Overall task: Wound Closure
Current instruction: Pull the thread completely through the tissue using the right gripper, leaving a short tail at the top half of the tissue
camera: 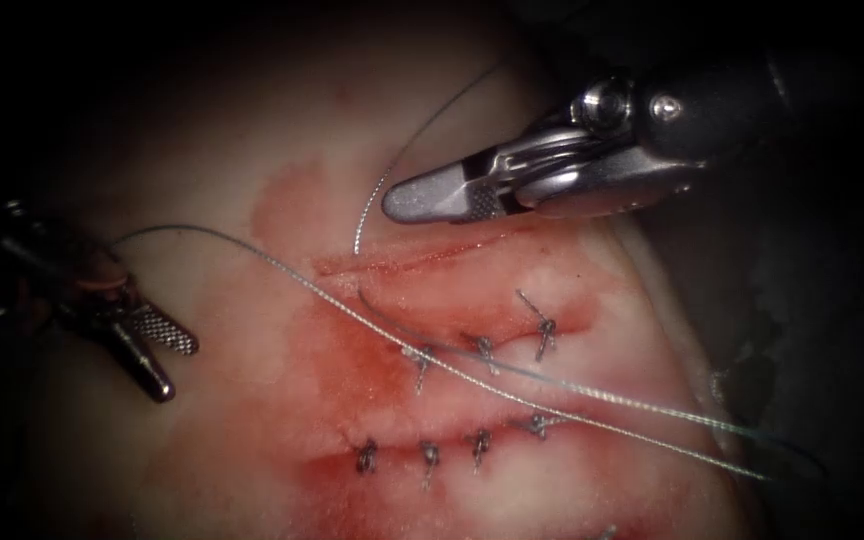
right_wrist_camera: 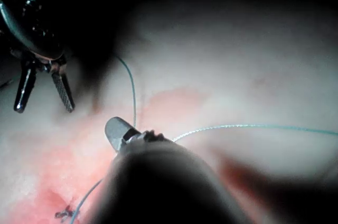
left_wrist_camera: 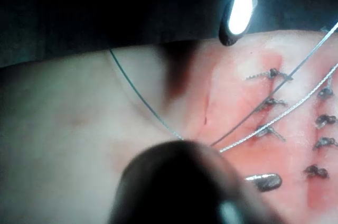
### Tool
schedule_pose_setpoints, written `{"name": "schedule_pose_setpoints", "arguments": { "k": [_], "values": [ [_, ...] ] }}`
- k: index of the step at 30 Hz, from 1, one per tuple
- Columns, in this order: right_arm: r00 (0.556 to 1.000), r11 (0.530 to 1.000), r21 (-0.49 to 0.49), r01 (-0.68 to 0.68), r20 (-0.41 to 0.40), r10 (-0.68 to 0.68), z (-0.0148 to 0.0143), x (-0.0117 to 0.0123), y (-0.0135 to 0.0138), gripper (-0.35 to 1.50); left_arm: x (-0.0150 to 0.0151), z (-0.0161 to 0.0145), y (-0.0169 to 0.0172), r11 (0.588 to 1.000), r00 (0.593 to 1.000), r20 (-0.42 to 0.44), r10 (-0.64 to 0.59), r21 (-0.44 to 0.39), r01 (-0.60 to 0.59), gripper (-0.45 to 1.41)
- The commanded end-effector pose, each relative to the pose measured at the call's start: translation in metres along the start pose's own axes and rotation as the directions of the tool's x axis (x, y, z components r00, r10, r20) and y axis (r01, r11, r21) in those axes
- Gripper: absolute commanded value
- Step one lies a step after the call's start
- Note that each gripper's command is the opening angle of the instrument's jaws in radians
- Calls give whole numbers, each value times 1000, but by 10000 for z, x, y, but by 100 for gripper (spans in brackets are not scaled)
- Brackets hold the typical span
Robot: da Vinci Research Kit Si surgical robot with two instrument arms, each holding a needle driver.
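Red fluid (camera: 352, 370) smears the tissue (camera: 202, 150), and a dark surround (camera: 842, 330) lies beyond its right edge

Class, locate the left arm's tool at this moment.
In the endoscope view the left arm's tool sits left of the cut, jaws open, holding nothing, just below the thread.

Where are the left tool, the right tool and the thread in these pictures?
left tool (camera: 164, 362): endoscope view, between its open jaw tips, holding nothing.
right tool (camera: 432, 200): endoscope view, at the shut jaw tips.
thread (camera: 352, 312): endoscope view, on the strand crossing the tissue.
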Motion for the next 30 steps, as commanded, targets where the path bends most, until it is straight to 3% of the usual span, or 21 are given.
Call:
{"name": "schedule_pose_setpoints", "arguments": {
  "k": [1,5,11,21,30],
  "values": [
    [999,1000,15,10,-45,-10,7,-6,-1,64,-12,4,8,1000,1000,15,-5,-12,5,84],
    [983,999,36,21,-185,-14,12,-7,-2,61,-14,9,7,999,998,49,29,-45,-26,83],
    [958,998,32,48,-285,-37,36,-13,-6,61,-18,9,4,997,997,70,35,-64,-31,84],
    [924,995,87,53,-382,-16,96,-16,-44,52,-27,6,0,997,996,88,31,-78,-25,83],
    [901,992,90,87,-432,-40,120,-9,-45,41,-26,7,1,996,995,97,26,-86,-17,83]
  ]
}}
